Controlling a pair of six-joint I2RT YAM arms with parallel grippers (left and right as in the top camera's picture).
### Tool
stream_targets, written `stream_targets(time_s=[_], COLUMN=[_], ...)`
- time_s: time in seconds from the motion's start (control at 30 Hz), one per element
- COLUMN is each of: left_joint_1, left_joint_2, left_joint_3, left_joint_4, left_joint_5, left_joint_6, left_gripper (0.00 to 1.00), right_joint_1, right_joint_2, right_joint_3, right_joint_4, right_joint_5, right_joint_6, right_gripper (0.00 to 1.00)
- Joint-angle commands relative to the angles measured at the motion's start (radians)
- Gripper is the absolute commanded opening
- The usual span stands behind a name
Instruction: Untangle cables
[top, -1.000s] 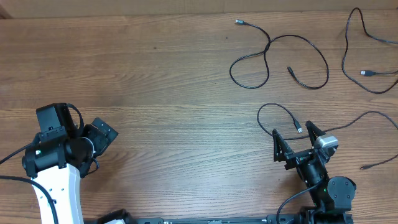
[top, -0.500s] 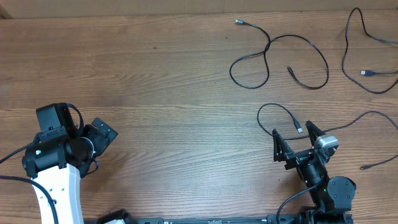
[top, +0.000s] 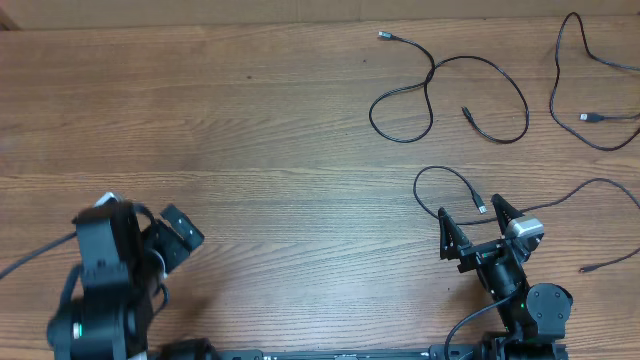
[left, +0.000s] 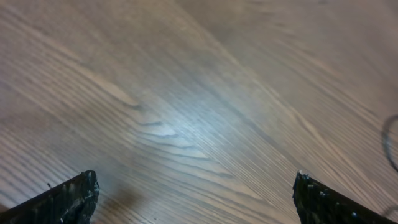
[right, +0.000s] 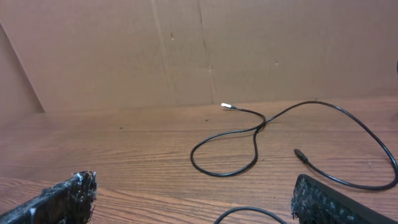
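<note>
Hovering spread and empty: left pincer (left: 194, 183), right pincer (right: 194, 185).
Tugging the self-crossed cable (top: 432, 72) could tighten its loop.

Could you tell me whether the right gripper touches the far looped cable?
Apart: overhead, the far looped cable lies well beyond the open right gripper.

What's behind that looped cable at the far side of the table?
A brown cardboard wall stands behind the looped cable; anything beyond the wall is hidden.
</note>
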Motion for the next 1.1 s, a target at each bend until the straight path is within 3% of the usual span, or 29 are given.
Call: stream_targets(time_s=[0.0,0.3,0.67,0.9,1.07], left_joint_1=[-0.041,-0.145,-0.150,-0.150,-0.159], left_joint_2=[-0.075,-0.286,-0.567,-0.727,-0.730], left_joint_3=[-0.003,-0.005,-0.126,-0.315,-0.442], left_joint_4=[-0.009,-0.008,0.006,0.144,0.291], left_joint_5=[-0.014,-0.014,-0.008,0.015,0.051], left_joint_6=[-0.006,-0.006,-0.007,-0.010,-0.009], left_gripper=[1.00,0.99,1.00,1.00,0.99], right_joint_1=[0.001,0.001,0.001,0.001,0.001], right_joint_2=[-0.008,-0.008,-0.008,-0.008,-0.008], right_joint_3=[-0.011,-0.011,-0.011,-0.011,-0.011], right_joint_4=[0.004,0.004,0.004,0.004,0.004], right_joint_5=[0.002,0.002,0.002,0.002,0.002], right_joint_6=[-0.011,-0.011,-0.011,-0.011,-0.011], right_gripper=[1.00,1.00,1.00,1.00,1.00])
